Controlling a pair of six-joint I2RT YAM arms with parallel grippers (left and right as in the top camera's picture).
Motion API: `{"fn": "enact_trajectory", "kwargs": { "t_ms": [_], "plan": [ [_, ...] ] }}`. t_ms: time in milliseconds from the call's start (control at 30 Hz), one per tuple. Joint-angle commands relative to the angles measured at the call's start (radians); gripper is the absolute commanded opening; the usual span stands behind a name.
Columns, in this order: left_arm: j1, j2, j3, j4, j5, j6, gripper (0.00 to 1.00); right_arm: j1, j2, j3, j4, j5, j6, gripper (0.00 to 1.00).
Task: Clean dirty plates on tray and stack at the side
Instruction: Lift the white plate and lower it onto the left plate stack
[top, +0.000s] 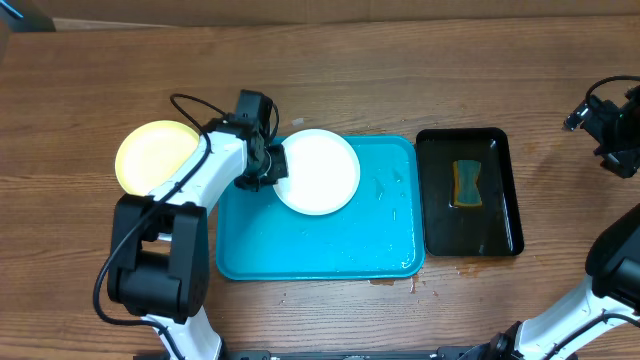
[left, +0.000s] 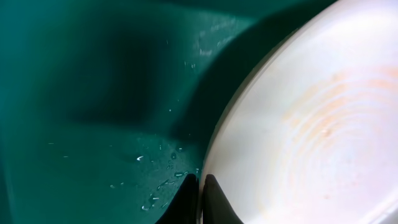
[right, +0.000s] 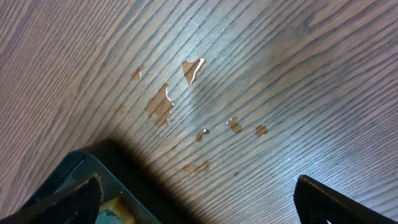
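A white plate lies tilted over the upper left part of the turquoise tray. My left gripper is shut on the plate's left rim. In the left wrist view the fingers pinch the rim of the white plate, which carries a faint orange smear, above the wet tray. A pale yellow-green plate lies on the table left of the tray. My right gripper is open and empty at the far right, above bare wood. A third plate is not in view.
A black tray with water and a yellow-green sponge stands right of the turquoise tray; its corner shows in the right wrist view. Water drops lie on the wood and at the turquoise tray's front edge.
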Motion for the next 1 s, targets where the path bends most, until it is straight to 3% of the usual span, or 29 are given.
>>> {"fn": "enact_trajectory", "kwargs": {
  "t_ms": [0, 233, 600, 967],
  "plan": [
    [0.052, -0.092, 0.100, -0.033, -0.049, 0.008, 0.04, 0.001, -0.024, 0.011, 0.007, -0.002, 0.004, 1.00],
    [0.265, -0.186, 0.140, -0.113, -0.074, -0.039, 0.04, 0.001, -0.024, 0.011, 0.007, -0.002, 0.004, 1.00],
    [0.642, -0.166, 0.126, -0.212, -0.132, -0.047, 0.04, 0.001, -0.024, 0.011, 0.007, -0.002, 0.004, 1.00],
    [0.715, -0.161, 0.073, -0.130, -0.135, -0.047, 0.04, 0.001, -0.024, 0.011, 0.007, -0.002, 0.004, 1.00]
  ]
}}
